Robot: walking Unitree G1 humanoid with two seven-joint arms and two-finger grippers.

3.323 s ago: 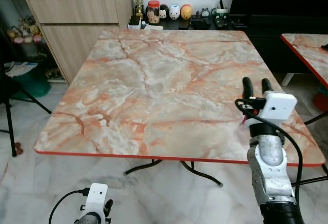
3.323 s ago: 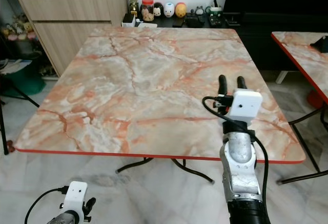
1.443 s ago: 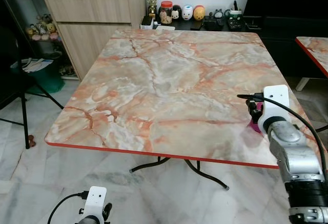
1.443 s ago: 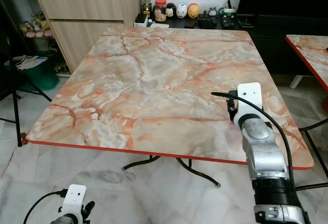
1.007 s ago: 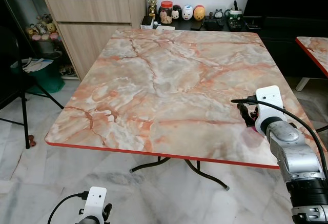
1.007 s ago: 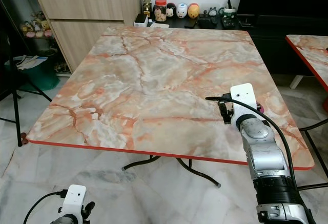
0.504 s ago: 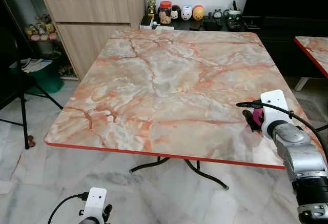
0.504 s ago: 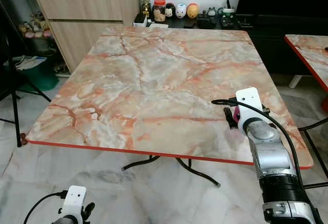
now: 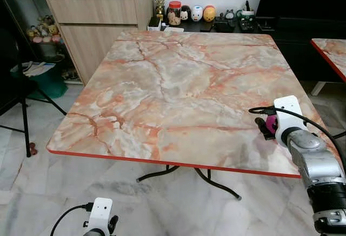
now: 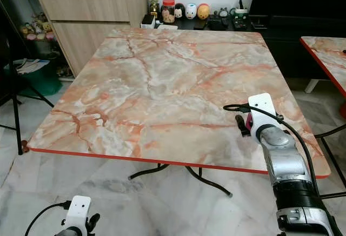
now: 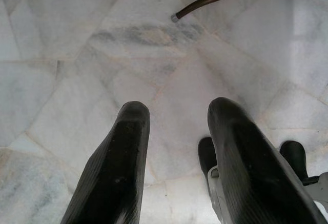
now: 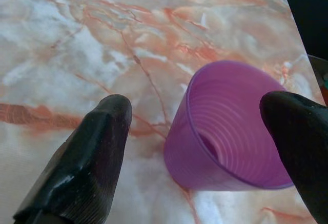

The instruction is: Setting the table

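The purple cup [image 12: 233,131] stands upright near the right edge of the marble surface [image 9: 178,85], its mouth facing up, by my right hand [image 12: 205,152], whose fingers stand wide apart either side of it, gripping nothing. I judge this the cup-placing step of setting the surface: the cup is down and upright, so it needs no standing up. My left hand [image 11: 177,147] hangs idle over the floor [image 11: 77,39], fingers parted and empty.
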